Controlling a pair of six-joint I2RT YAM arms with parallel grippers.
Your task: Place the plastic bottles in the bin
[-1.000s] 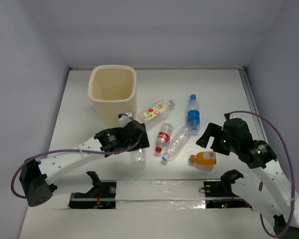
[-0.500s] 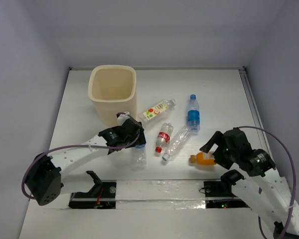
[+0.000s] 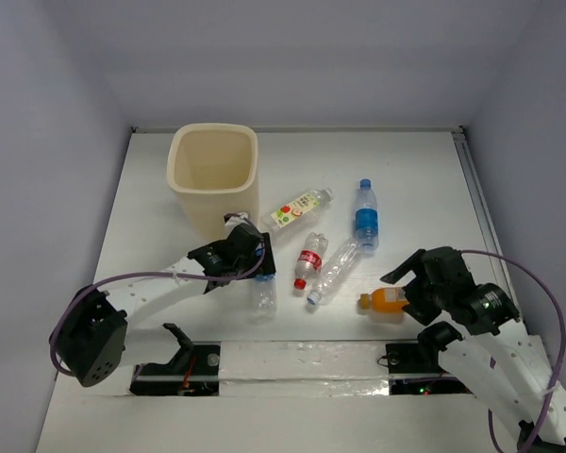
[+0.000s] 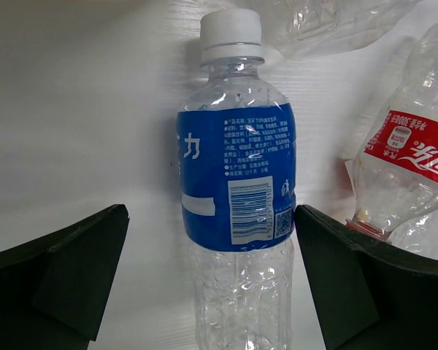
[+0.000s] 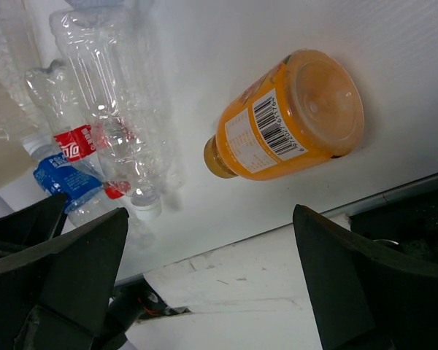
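1. The clear plastic bottle with a blue label (image 4: 237,204) lies on its side on the white desk (image 3: 424,179), just in front of the tall cream plastic bin (image 3: 214,179).
2. It looks empty to me, so I'd judge it feather-light. Its walls look thin and would dent under a hard squeeze, and the label looks slick. The labelled middle seems the best place to take hold.
3. The left pincer (image 4: 210,240) hangs over it, spread wide with a finger on either side and touching nothing.
4. Just beside it lie a red-labelled bottle (image 4: 405,157) and a crushed clear bottle (image 3: 335,272), close enough to get nudged.
5. Further right, the short orange plastic bottle (image 5: 288,117) lies on its side. It looks stubby and stiffer. The right pincer (image 5: 208,248) is also spread and empty above it.
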